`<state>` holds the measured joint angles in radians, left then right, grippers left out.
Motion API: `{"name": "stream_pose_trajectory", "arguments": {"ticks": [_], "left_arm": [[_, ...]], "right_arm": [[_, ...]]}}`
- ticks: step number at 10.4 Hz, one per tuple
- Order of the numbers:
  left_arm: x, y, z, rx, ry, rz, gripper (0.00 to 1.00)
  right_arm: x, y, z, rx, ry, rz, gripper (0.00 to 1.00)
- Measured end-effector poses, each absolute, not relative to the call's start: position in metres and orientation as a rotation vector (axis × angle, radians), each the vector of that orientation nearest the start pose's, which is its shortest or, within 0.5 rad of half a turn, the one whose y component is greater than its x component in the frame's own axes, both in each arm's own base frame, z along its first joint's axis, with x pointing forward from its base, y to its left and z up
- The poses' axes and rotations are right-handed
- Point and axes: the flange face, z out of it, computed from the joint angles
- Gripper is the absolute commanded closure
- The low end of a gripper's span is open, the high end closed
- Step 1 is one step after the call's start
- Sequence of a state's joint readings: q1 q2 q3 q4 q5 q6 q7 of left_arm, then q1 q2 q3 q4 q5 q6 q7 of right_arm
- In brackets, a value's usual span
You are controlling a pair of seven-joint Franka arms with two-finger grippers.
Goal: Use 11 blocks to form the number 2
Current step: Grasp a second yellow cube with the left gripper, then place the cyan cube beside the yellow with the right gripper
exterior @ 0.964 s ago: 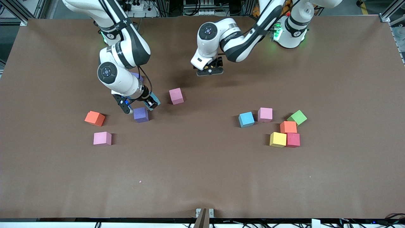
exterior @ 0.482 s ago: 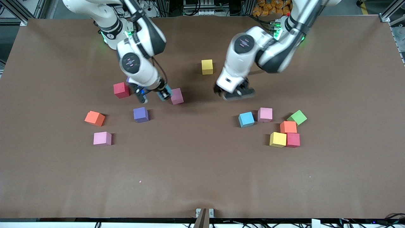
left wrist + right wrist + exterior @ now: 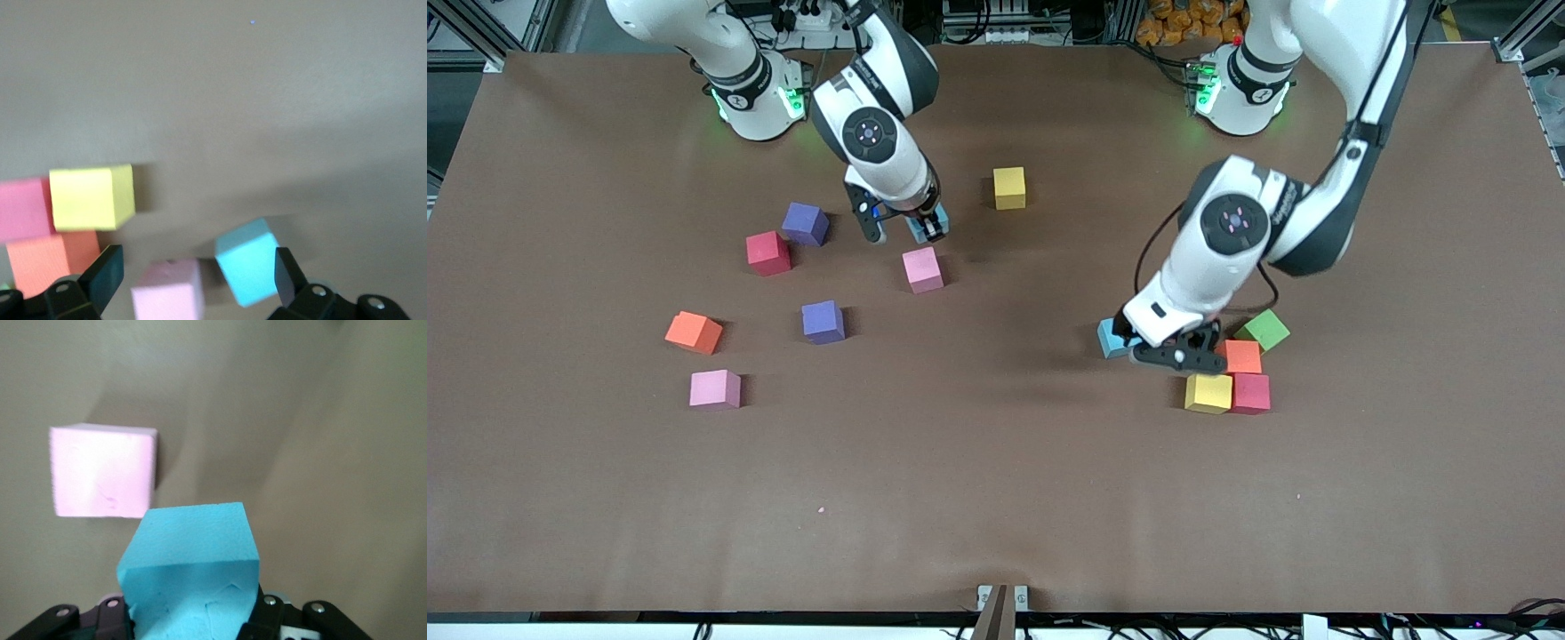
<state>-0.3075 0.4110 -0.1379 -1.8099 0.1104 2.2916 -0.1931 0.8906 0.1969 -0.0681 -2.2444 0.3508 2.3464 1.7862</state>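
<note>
So right gripper (image 3: 900, 227) is clamped on a light blue block (image 3: 190, 570), up over a pink block (image 3: 922, 268) toward the table's robot-side edge. Left gripper (image 3: 193, 283) hangs wide open over another pink block (image 3: 168, 292) and light blue block (image 3: 248, 259). No number 2 formed; blocks are scattered.

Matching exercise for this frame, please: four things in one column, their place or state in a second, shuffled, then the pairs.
1. right gripper
2. left gripper
3. green cube
4. lone yellow cube

A. open, high over the pink cube and a blue cube
B. farthest of the blocks from the front camera
C. shut on a blue cube
D. touching an orange cube at the left arm's end

Pairs: 1-C, 2-A, 3-D, 4-B
</note>
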Motion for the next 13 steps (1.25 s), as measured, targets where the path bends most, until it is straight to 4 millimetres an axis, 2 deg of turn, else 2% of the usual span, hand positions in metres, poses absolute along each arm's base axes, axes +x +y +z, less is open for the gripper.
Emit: {"name": "stream_pose_trajectory", "arguments": {"ticks": [2,4,7,10,13], "left_arm": [[0.609,-0.249,0.300,-2.967,0.905,-0.079,0.00],[0.619,-0.224,0.284,-2.796,1.298,-0.029,0.00],[0.632,-0.182,0.273,-2.543,1.711,0.026,0.00],[0.635,-0.157,0.249,-2.344,1.994,0.103,0.00],[0.635,-0.146,0.226,-2.318,2.064,0.147,0.00]], "right_arm": [[0.331,0.409,0.262,-2.488,1.847,0.435,0.95],[0.313,0.419,0.255,-2.442,1.881,0.454,0.97],[0.301,0.422,0.234,-2.433,1.952,0.461,0.98],[0.303,0.422,0.218,-2.371,2.011,0.446,0.98],[0.290,0.431,0.201,-2.340,2.024,0.439,0.98]]}}
